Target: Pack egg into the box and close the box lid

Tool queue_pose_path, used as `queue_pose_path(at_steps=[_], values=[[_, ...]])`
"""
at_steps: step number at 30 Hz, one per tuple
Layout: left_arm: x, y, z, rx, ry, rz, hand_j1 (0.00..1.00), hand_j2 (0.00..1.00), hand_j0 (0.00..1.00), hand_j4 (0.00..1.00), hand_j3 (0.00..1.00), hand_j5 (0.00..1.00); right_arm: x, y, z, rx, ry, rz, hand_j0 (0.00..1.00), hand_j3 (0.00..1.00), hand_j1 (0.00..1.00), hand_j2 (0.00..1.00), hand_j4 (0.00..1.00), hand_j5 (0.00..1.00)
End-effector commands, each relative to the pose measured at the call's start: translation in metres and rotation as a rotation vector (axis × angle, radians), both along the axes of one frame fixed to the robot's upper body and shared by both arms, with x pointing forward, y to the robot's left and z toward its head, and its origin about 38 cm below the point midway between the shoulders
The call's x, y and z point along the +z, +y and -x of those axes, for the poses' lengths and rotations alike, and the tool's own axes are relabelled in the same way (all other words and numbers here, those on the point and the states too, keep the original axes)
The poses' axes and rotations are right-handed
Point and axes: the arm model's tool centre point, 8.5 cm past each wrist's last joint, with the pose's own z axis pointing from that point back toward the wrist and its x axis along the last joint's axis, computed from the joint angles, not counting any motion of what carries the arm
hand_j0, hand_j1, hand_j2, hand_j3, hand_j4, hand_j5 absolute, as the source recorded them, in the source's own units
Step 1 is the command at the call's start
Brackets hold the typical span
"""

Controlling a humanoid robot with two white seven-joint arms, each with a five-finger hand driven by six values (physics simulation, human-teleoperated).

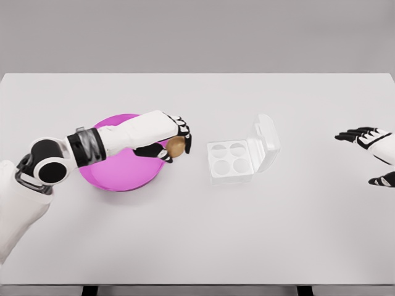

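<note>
We see a broad, matte white rectangular table under flat, even light; behind it a plain grey wall; dark table legs below.

One egg, one box, one pink plate, two robot hands

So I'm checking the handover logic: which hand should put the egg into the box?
Left. The left hand already grips the egg at the pink plate edge, just beside the open box. The right hand hovers open near the table's far right, holding nothing.
</note>
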Motion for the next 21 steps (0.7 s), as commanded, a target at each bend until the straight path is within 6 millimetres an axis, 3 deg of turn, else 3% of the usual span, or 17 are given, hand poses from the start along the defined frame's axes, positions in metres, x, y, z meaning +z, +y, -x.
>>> queue_pose_path(at_steps=[1, 21], values=[[0.000, -0.009, 0.001, -0.012, 0.006, 0.024, 0.37, 0.37, 0.37, 0.37, 0.37, 0.37, 0.001, 0.000, 0.000, -0.002, 0.000, -0.006, 1.00, 1.00, 1.00, 1.00, 1.00, 1.00], [0.000, -0.044, 0.003, -0.042, 0.021, 0.103, 0.37, 0.37, 0.37, 0.37, 0.37, 0.37, 0.000, 0.000, 0.000, -0.001, 0.000, -0.008, 1.00, 1.00, 1.00, 1.00, 1.00, 1.00]])
